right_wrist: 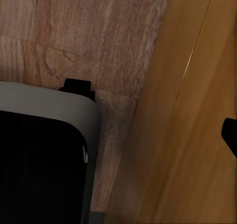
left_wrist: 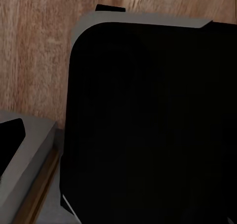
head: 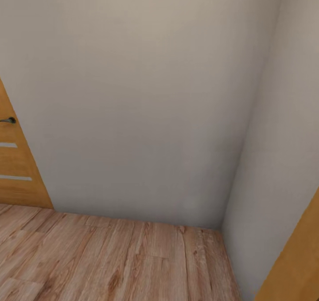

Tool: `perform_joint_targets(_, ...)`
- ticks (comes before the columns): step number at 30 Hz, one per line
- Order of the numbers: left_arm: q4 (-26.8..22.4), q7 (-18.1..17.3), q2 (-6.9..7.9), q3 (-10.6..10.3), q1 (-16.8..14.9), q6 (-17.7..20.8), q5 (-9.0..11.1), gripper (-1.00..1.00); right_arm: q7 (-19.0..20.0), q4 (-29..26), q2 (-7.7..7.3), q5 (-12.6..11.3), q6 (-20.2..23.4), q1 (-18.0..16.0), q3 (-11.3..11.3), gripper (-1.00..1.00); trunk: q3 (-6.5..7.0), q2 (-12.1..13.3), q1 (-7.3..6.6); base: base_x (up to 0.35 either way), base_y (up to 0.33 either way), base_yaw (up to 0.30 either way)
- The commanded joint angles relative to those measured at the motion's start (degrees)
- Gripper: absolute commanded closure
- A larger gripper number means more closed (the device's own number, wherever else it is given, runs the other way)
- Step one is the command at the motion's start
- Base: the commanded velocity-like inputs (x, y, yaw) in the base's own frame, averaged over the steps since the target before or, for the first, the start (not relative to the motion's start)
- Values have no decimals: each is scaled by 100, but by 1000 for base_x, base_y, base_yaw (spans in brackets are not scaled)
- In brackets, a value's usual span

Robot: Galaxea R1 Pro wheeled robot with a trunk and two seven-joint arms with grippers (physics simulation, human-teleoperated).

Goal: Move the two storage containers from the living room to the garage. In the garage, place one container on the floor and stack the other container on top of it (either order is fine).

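Observation:
The storage containers are out of view, and so is the garage. The head view faces a bare white wall corner (head: 226, 221) above light wood plank flooring (head: 115, 265). Both wrist views look down past my black, grey-rimmed base (left_wrist: 148, 125) (right_wrist: 39, 164) onto the same planks. A small dark tip (right_wrist: 230, 135) sits at the edge of the right wrist view, in front of a wooden door panel; it looks like one finger, and whether that gripper is open or shut is not visible.
A wooden door (head: 15, 168) with a dark handle (head: 9, 120) stands at the left. Another orange wooden panel (head: 294, 261) rises close at the lower right, also seen beside my base (right_wrist: 192, 135). The white wall closes off the way straight ahead.

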Motion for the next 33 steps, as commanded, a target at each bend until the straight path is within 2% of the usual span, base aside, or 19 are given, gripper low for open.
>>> perform_joint_targets(1, -2, 2, -2, 27, -2, -3, 42, -100, -1, 17, 2, -48, -32, -6, 49, -100, -5, -3, 1, 157, 0, 74)
perform_joint_targets(19, -2, 2, -2, 27, -2, -3, 42, -100, -4, 17, -1, -39, -32, -6, 49, -100, -5, -3, 1, 155, 0, 241)
perform_joint_targets(24, -2, 2, -2, 27, -2, -3, 42, -100, 2, 17, 1, -104, -36, -6, 26, -100, -5, -3, 1, 154, 0, 268)
perform_joint_targets(33, -2, 1, -3, 27, -2, -3, 42, -100, 11, 17, 1, -119, -199, -6, 16, -100, -5, -3, 1, 154, 0, 269)
